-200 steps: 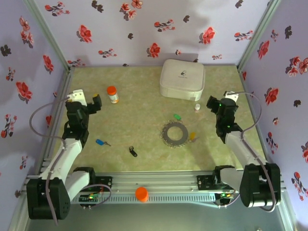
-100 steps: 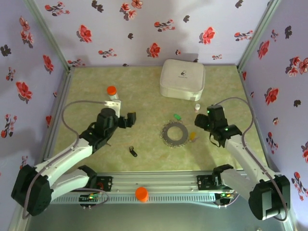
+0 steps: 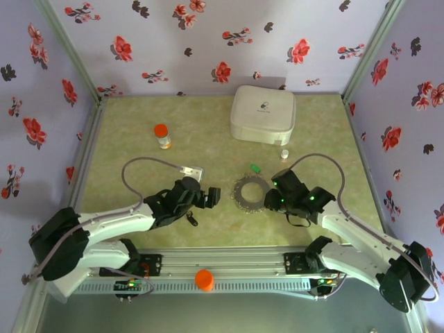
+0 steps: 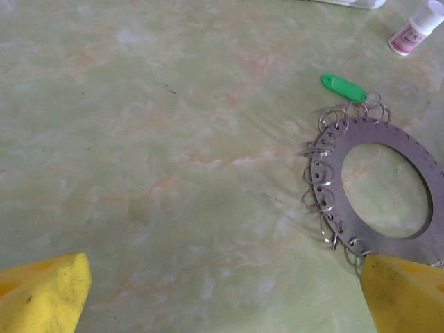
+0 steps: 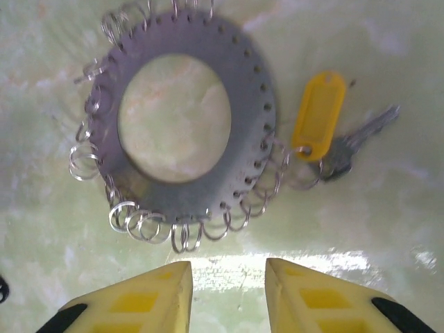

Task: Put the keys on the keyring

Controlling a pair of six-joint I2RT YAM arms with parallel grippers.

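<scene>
The keyring [image 3: 238,194], a flat grey holed disc fringed with small wire loops, lies mid-table between both grippers. The left gripper [image 3: 212,196] sits just left of it, its fingers [image 4: 41,291] spread wide over bare table. The right gripper [image 5: 227,267] is at the disc's near edge, fingers narrowly apart and pinching nothing. The right wrist view shows a yellow key [image 5: 319,114] touching the loops. The left wrist view shows a green key [image 4: 343,88] and a small white bottle [image 4: 415,33] beyond.

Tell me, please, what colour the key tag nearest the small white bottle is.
Green tag; clearest in the left wrist view.
</scene>
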